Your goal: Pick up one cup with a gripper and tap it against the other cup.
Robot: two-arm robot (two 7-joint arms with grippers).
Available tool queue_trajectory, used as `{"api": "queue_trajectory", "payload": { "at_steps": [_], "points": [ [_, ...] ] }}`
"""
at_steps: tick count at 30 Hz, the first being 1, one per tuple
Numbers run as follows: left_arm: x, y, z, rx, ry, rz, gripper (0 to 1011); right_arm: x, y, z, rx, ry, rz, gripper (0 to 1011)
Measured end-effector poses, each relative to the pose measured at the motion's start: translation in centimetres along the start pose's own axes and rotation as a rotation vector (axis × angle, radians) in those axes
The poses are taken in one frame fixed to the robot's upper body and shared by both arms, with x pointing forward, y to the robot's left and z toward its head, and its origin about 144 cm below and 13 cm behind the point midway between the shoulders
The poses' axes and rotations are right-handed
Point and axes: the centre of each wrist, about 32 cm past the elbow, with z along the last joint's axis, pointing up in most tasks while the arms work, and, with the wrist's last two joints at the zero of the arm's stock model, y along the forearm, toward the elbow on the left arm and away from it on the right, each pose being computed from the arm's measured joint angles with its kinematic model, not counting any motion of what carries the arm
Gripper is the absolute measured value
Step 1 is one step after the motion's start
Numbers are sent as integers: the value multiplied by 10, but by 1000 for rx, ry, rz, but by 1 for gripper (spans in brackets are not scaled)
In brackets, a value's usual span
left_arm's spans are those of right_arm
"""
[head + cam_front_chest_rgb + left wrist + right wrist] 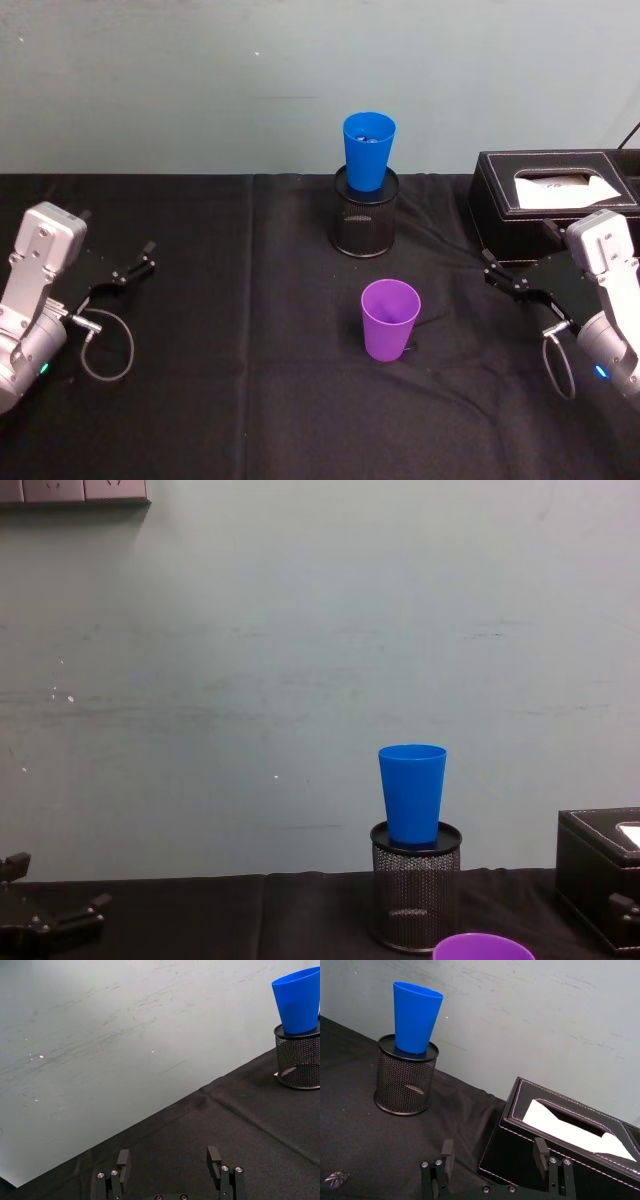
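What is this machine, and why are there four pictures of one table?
It is a robot with two silver arms, each ending in a black two-fingered end effector. The left end effector and right end effector are open, low at the table's sides, holding nothing. One picture looks down from the robot's head, one looks across from its chest, and two come from cameras on its wrists. On the black cloth a purple cup stands upright; behind it a blue cup sits on an upturned mesh pen holder, with a black tissue box to its right.

Far cup (368, 150) on mesh holder (364, 228), near cup (389, 320) before it, tissue box (500, 200) right
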Motion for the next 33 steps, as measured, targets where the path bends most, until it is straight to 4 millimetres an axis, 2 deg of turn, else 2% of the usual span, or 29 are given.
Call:
{"api": "queue_trajectory", "payload": {
  "at_steps": [17,26,33],
  "points": [
    [0,0,0,0,0,0,1000,0,-5,-2,11,9,25,1003],
    [0,0,0,0,0,0,1000,1,-27,-15,43,118,152,1003],
    [0,0,0,0,0,0,1000,-1,-50,-31,124,209,341,1003]
  ]
}}
